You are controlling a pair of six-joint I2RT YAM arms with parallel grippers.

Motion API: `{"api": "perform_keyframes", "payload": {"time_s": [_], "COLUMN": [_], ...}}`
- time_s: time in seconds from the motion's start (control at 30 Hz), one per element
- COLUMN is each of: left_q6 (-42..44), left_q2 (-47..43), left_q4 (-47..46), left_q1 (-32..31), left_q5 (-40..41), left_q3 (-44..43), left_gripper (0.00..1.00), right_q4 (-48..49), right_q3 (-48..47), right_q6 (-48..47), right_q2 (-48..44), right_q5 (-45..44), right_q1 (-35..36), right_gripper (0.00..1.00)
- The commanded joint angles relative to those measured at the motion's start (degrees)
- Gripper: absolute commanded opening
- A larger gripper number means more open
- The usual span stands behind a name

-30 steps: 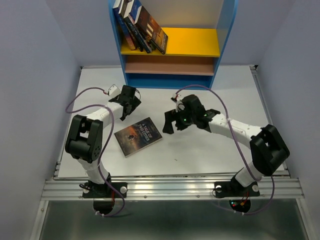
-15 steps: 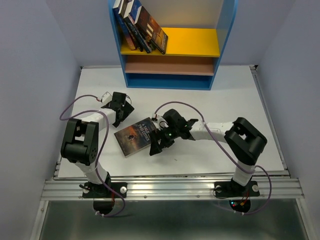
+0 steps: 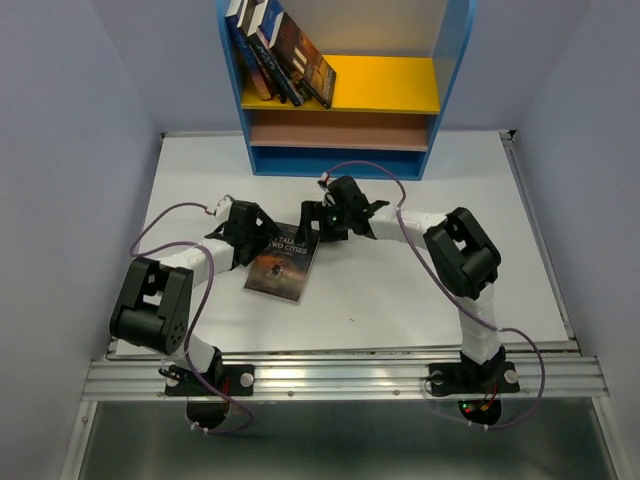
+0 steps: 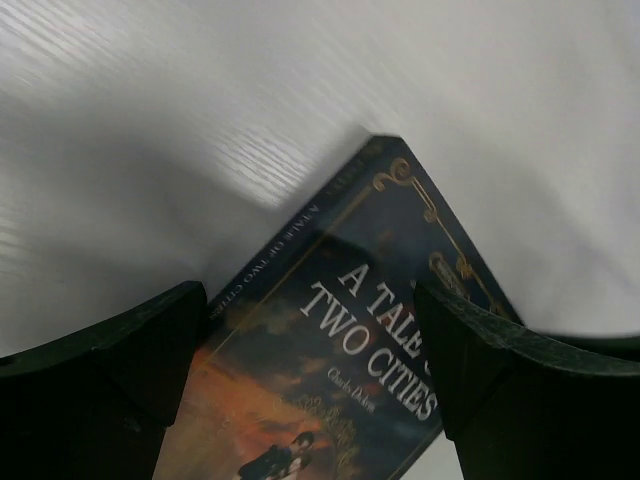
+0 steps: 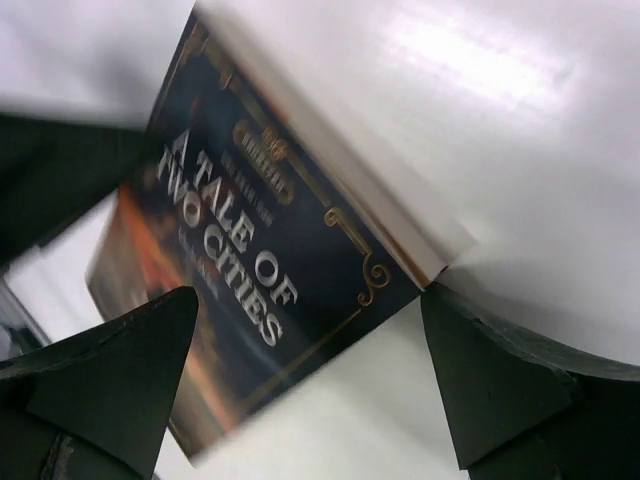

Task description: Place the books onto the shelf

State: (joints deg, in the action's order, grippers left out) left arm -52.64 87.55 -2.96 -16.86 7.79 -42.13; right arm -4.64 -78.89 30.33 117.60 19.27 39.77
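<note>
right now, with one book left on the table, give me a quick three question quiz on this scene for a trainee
1. True or false: the Tale of Two Cities book stands upright on the table.
2. The leaning books in the shelf rest on: A the yellow upper board; B the table; C on top of the shelf.
3. Fill in: the left gripper and the right gripper both have jaws that are ____.
Key: 1 false, it lies flat; 2 A; 3 open.
</note>
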Motion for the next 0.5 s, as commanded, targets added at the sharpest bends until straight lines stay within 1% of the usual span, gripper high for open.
{"api": "perform_keyframes", "payload": {"time_s": [0.0,0.1,0.23,0.33,0.37,0.43,0.47], "left_q6": [-4.83,-7.03,-7.91,-8.53,-8.62,-8.62,-8.62], "left_q2": [0.34,-0.01,-2.64,-4.13,-4.31,-4.40,-4.40], "left_q4": [-0.46,-2.57,-3.98,-4.07,-4.07,-4.42,-4.60], "left_q1": [-3.78,-5.63,-7.83,-8.54,-8.54,-8.54,-8.62], "left_q5": [-11.12,-11.57,-10.79,-9.64,-9.46,-9.46,-9.29], "left_q3": [4.95,5.91,6.88,7.76,8.11,8.38,8.55], "left_gripper": [0.99,0.98,0.95,0.86,0.79,0.74,0.66], "right_q4": [1.39,0.95,0.08,-1.68,-2.47,-4.22,-5.10], "right_q3": [-7.05,-9.44,-7.33,-4.96,-4.52,-3.20,-3.02], "right_q6": [0.70,0.09,-1.32,-1.15,-1.23,-1.24,-1.23], "right_q2": [4.02,4.31,2.29,-0.35,-0.88,-1.93,-2.63], "right_q5": [-1.78,0.07,0.33,1.73,2.35,3.58,4.54], "right_q1": [-2.50,-3.20,-4.43,-5.05,-5.05,-5.05,-5.05], "right_gripper": [1.00,1.00,1.00,1.00,1.00,1.00,1.00]}}
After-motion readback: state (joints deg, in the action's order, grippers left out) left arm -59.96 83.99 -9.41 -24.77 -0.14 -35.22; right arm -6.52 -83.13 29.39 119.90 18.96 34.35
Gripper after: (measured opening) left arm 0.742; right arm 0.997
